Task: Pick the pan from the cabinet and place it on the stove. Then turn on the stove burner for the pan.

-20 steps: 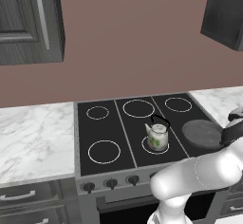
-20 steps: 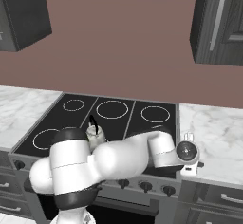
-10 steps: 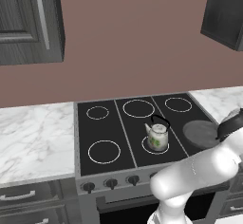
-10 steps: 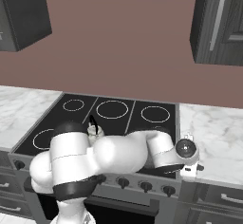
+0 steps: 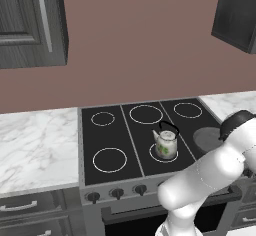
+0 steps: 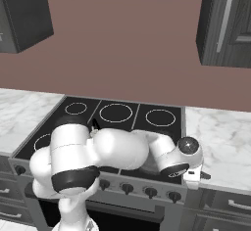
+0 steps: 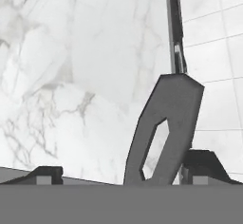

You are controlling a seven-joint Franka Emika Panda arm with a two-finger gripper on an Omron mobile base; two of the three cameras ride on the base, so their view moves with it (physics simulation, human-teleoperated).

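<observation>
My fingers [image 7: 121, 173] stand spread wide and hold nothing. In the hand view their two dark tips rise at the bottom edge, one at 7 o'clock and one at 5 o'clock, and between them juts the end of the pan's handle [image 7: 166, 128], a flat grey tab with a slot in it. It lies over the white marble counter [image 7: 76, 76], apart from both tips as far as I can tell.

From the left base view, the pan [image 5: 207, 139] sits on the stove [image 5: 115, 145] at the front-right corner, its round dark dish at 3 o'clock from the small white kettle [image 5: 166, 144], just beside it. My wrist hangs past the stove's right edge. The cabinet [image 5: 30, 22] hangs on the wall at 10 o'clock.
</observation>
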